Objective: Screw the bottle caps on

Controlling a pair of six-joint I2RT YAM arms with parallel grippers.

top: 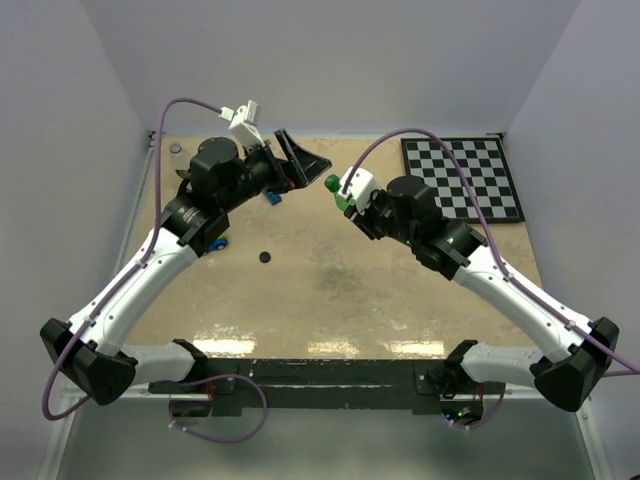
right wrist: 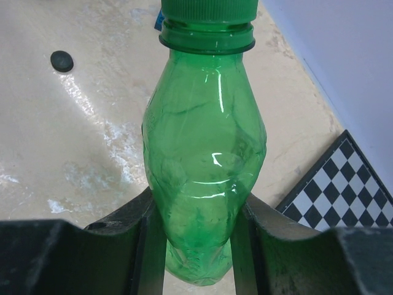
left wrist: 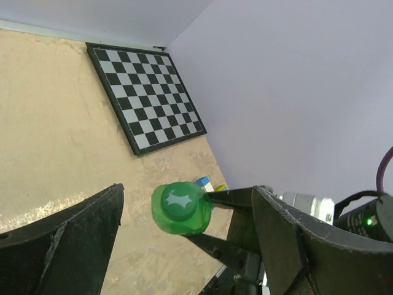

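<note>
My right gripper [top: 347, 196] is shut on the body of the green bottle [right wrist: 202, 147] and holds it off the table, neck pointing toward the left arm. The green cap [right wrist: 207, 7] sits on the bottle's neck. In the left wrist view the capped end [left wrist: 180, 208] faces the camera between my left gripper's fingers [left wrist: 61, 236], touching neither. My left gripper [top: 292, 158] is open and empty, just left of the bottle's top. The black cap [top: 265, 257] lies loose on the table, also in the right wrist view [right wrist: 61, 60]. A small clear bottle [top: 176, 151] stands at the far left edge.
A checkerboard [top: 462, 178] lies at the table's far right corner. A blue brick [top: 272, 198] lies under the left gripper and another [top: 217, 243] beside the left forearm. Walls close the table in on three sides.
</note>
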